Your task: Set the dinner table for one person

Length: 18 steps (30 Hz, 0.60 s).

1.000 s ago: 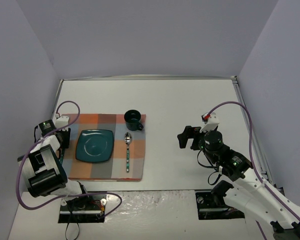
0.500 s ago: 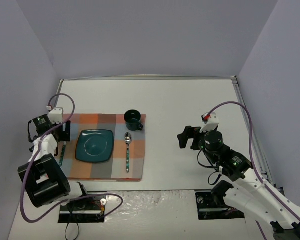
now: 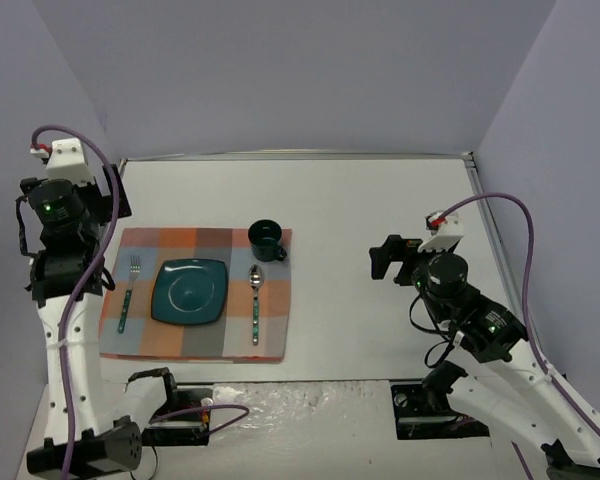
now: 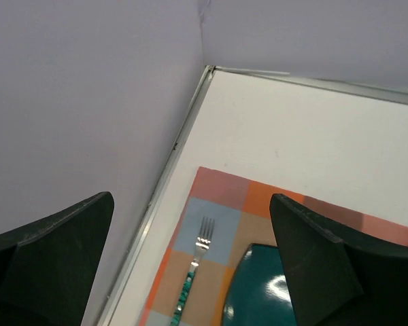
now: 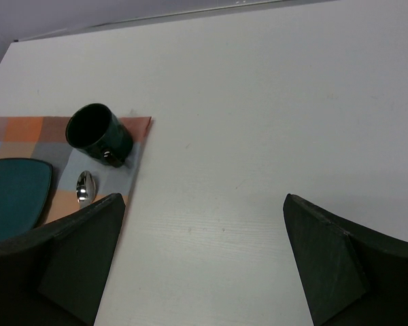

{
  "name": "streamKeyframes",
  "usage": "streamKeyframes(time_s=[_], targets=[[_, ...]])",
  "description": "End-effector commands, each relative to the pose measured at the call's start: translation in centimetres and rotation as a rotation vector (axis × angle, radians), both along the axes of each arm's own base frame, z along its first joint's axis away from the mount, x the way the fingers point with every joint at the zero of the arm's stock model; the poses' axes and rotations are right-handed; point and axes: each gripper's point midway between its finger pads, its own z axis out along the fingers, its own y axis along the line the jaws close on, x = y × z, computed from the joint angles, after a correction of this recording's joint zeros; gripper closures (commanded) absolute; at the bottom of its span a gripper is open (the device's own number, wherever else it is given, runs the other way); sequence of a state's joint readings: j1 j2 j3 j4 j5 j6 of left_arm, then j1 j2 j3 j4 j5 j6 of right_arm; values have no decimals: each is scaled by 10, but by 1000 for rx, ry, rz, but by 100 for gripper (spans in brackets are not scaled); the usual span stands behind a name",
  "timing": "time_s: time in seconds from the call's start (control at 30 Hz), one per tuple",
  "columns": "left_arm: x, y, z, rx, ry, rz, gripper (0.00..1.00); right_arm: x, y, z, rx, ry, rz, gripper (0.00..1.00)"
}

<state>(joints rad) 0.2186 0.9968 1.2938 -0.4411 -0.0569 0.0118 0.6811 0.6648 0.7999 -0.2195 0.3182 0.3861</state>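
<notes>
The white table (image 3: pixel 370 200) stretches from the arms' bases to the back wall, its edges square to them; which side is longer I cannot tell. On its near-left part lies a checked placemat (image 3: pixel 195 345). On it, the fork (image 3: pixel 129 293) and spoon (image 3: pixel 255 305) flank a teal plate (image 3: pixel 189 291), both lying near-to-far, tines and bowl pointing far. A dark cup (image 3: pixel 266 240) stands at the mat's far right corner. The left end effector (image 4: pixel 190 200) and the right end effector (image 5: pixel 204 198) hang above, fingers spread wide and empty.

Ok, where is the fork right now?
In the top external view the fork lies on the left side of the checked placemat, just left of the teal plate.
</notes>
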Motion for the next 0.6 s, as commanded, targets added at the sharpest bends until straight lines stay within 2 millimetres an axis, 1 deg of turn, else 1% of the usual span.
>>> streamKeyframes(time_s=[0.0,0.03,0.1,0.2,0.23,0.3,0.43,0.57], targets=[[-63,-25,38,-87,-72,35,3,4,-33,46,-20,-124,-138,0],[-73,-29,44,-90,-89,26,3,2,-38,50,-29,-138,-154,0],[-101,-37,55,-88,-127,12,3,-1,-50,60,-37,-170,-188,0],[-128,-45,53,-83,-111,-22,3,-8,-66,75,-29,-215,-238,0],[-131,-46,54,-82,-113,-27,3,-8,-69,76,-31,-220,-253,0],[-154,-51,48,-79,-115,-64,3,-13,-79,86,-36,-249,-278,0],[-174,-49,31,-84,-118,-57,3,-23,-94,93,-35,-286,-314,0],[-179,-46,17,-103,-120,-29,3,-32,-109,95,-52,-313,-344,0]])
